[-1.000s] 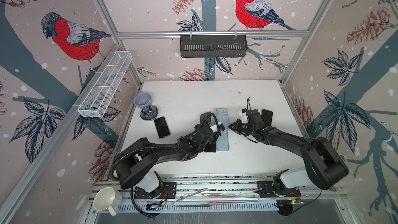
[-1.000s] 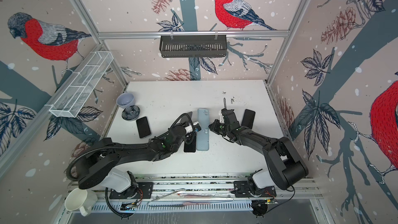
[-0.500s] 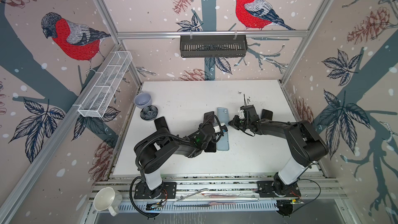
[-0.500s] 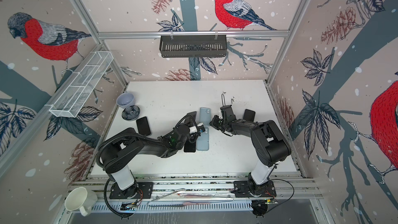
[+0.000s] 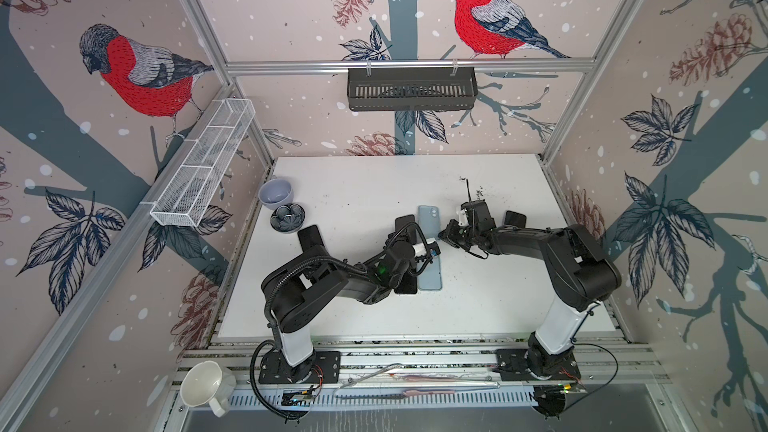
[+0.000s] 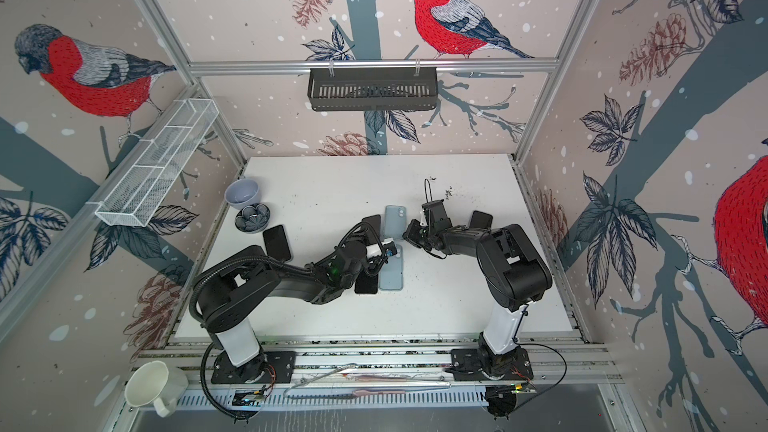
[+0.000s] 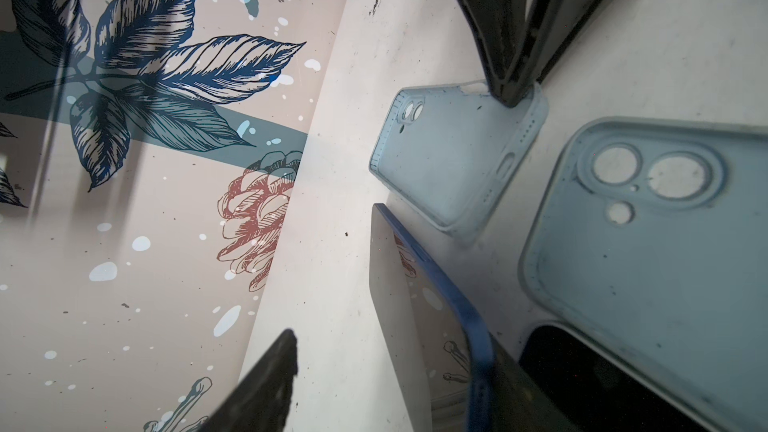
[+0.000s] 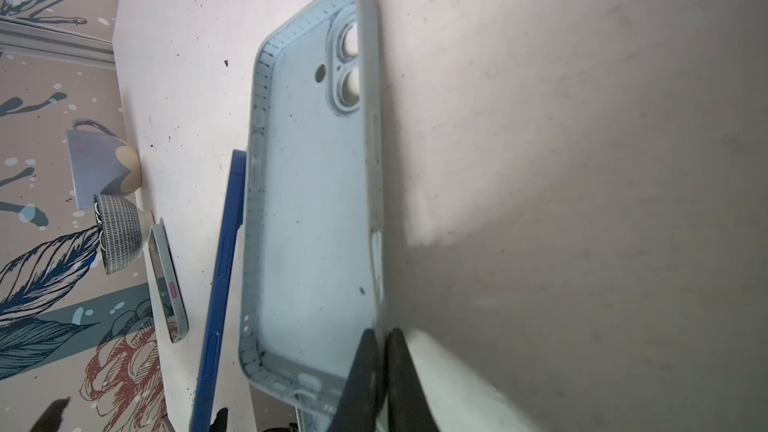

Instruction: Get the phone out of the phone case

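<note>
An empty light blue phone case (image 5: 428, 220) (image 6: 394, 218) (image 7: 453, 155) (image 8: 311, 201) lies open side up mid-table. My right gripper (image 5: 444, 237) (image 6: 408, 236) (image 8: 380, 338) is shut on the rim at its near corner. The blue-edged phone (image 7: 415, 305) (image 8: 218, 284) (image 5: 405, 226) sits outside the case, just left of it, tilted on edge. My left gripper (image 7: 390, 347) (image 5: 410, 236) is open around it. One finger (image 7: 262, 380) stands well clear, and the other is hidden behind the phone.
A second light blue case (image 5: 430, 274) (image 7: 648, 251) lies back up beside a black phone (image 5: 405, 284). More phones lie at the left (image 5: 311, 238) and the right (image 5: 514, 218). A lavender bowl (image 5: 276, 191) and a dark dish (image 5: 286, 218) stand at the back left.
My left gripper has opened and let go of the blue-edged phone. Both arms have folded, with their elbows raised and drawn back. The right gripper stays on the case rim.
</note>
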Controlling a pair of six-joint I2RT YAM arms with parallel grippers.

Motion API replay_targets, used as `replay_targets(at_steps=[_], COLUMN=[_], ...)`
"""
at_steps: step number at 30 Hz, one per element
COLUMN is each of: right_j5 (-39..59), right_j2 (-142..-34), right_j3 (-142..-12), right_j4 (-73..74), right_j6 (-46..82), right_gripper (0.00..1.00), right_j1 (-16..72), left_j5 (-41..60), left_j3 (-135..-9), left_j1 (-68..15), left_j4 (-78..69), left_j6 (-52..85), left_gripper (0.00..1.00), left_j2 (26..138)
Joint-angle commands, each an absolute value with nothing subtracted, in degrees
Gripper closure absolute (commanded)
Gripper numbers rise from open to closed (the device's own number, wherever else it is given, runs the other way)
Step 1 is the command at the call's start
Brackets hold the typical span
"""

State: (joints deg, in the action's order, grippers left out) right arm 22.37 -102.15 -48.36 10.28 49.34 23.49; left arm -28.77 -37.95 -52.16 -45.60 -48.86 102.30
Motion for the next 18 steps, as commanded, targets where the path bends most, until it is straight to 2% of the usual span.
replay_targets(at_steps=[1, 2, 3, 5, 9, 18], right_j5=[22.05, 21.97, 21.81, 21.62, 21.56, 21.86], right_j2=[-102.31, -102.23, -102.14, -101.77, -101.12, -99.37], right_j3=[-48.93, -49.09, -49.22, -49.34, -49.66, -50.07], right_j4=[10.53, 10.12, 9.82, 9.24, 7.75, 4.9], right_j6=[49.24, 49.09, 48.91, 48.69, 47.74, 44.55], right_gripper=[0.88, 0.86, 0.85, 0.8, 0.69, 0.56], right_j1=[23.92, 24.23, 24.34, 24.48, 24.5, 24.34], left_j5=[-29.89, -29.82, -29.8, -29.7, -28.36, -28.93], left_j3=[-39.09, -39.47, -39.84, -40.53, -41.66, -46.84], left_j1=[-52.12, -52.12, -52.11, -52.12, -52.12, -51.07], left_j4=[-46.13, -45.22, -44.22, -42.06, -37.19, -26.5], left_j6=[-46.84, -46.3, -45.75, -44.66, -42.7, -37.89], left_gripper=[0.18, 0.15, 0.06, 0.01, 0.01, 0.02], left_j2=[102.44, 102.28, 102.13, 101.54, 100.13, 101.97])
